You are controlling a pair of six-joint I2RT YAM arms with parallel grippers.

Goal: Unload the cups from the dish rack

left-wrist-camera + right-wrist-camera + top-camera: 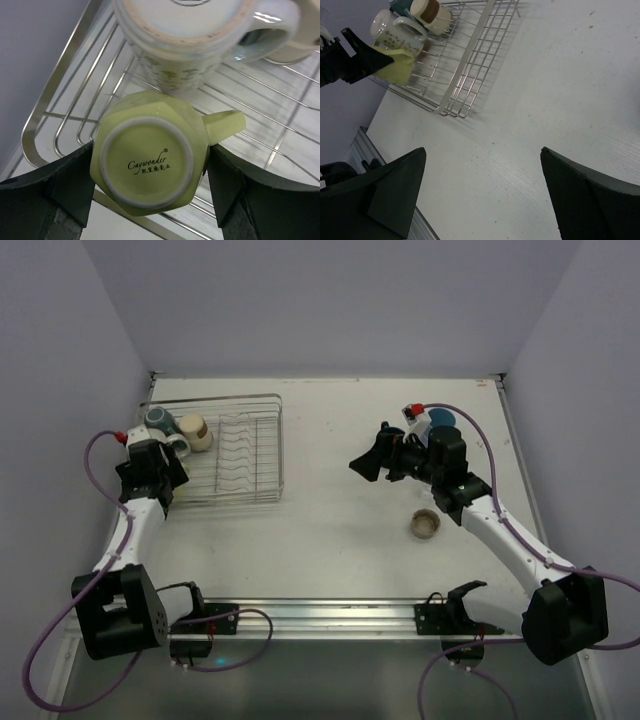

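Observation:
The silver wire dish rack (245, 455) stands at the far left of the table. In its left end are a dark teal cup (157, 420), a white patterned mug (185, 50) and a cream cup (197, 432). My left gripper (150, 150) is shut on a pale yellow cup (147, 162), which is upside down over the rack's near left corner (45, 150), one finger on each side. The yellow cup also shows in the right wrist view (395, 70). My right gripper (482, 190) is open and empty above the bare table, right of the rack (470, 65).
A beige cup (426, 525) stands on the table under my right arm. A light blue cup (441, 420) sits at the back right, partly hidden behind my right wrist. Walls close in the table at the left, back and right.

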